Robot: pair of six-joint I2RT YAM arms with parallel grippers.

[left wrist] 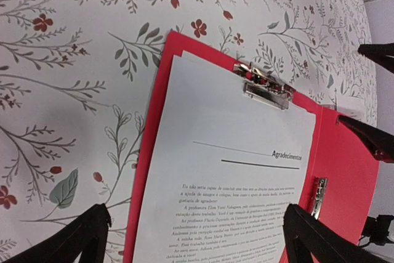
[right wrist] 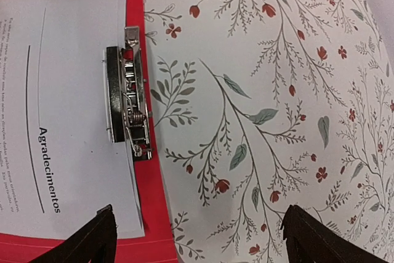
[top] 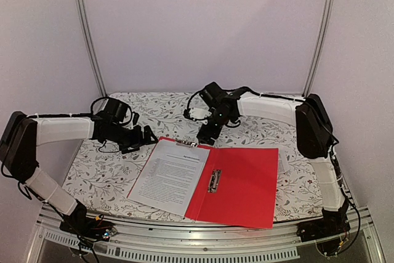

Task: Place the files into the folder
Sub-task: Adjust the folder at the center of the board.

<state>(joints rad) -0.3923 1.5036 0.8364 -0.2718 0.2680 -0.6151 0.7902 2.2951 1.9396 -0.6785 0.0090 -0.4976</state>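
Left wrist shows two files (left wrist: 215, 127), one folder (left wrist: 345, 180).

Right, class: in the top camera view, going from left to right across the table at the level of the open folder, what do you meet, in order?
left gripper → files → metal clip on the spine → bare red flap of the folder → right arm
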